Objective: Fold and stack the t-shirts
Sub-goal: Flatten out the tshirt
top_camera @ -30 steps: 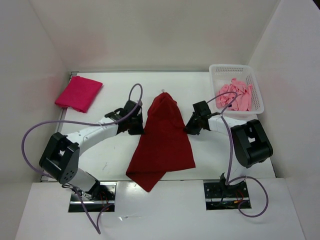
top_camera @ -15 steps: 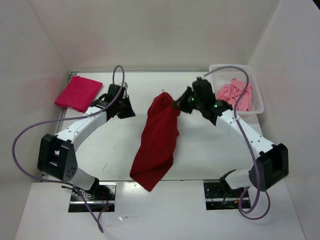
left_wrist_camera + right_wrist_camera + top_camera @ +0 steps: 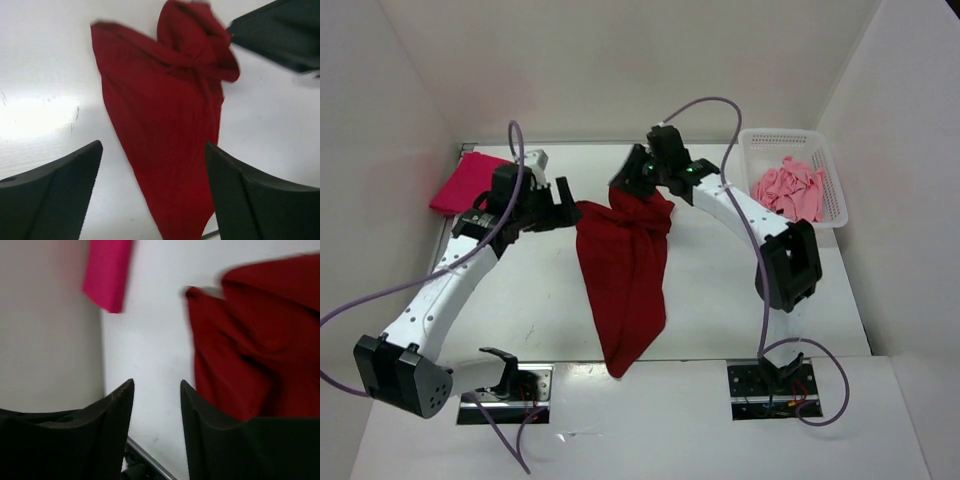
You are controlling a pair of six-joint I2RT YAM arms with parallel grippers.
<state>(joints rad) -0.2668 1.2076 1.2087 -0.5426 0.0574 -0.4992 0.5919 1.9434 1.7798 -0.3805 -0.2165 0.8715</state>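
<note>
White table (image 3: 720, 300) carries the dark red shirt (image 3: 625, 270), a long strip running from the near edge to a bunched far end. At this far end the left gripper (image 3: 563, 203) waits just to its left and the right gripper (image 3: 623, 180) just behind it, both open and holding nothing. Farther back, the folded magenta shirt (image 3: 470, 185) lies at the far left, and the pink shirt (image 3: 790, 192) lies in the basket (image 3: 750, 140) at the far right.

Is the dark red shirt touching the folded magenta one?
Apart. The right wrist view shows bare white table between the dark red shirt and the folded magenta shirt.
</note>
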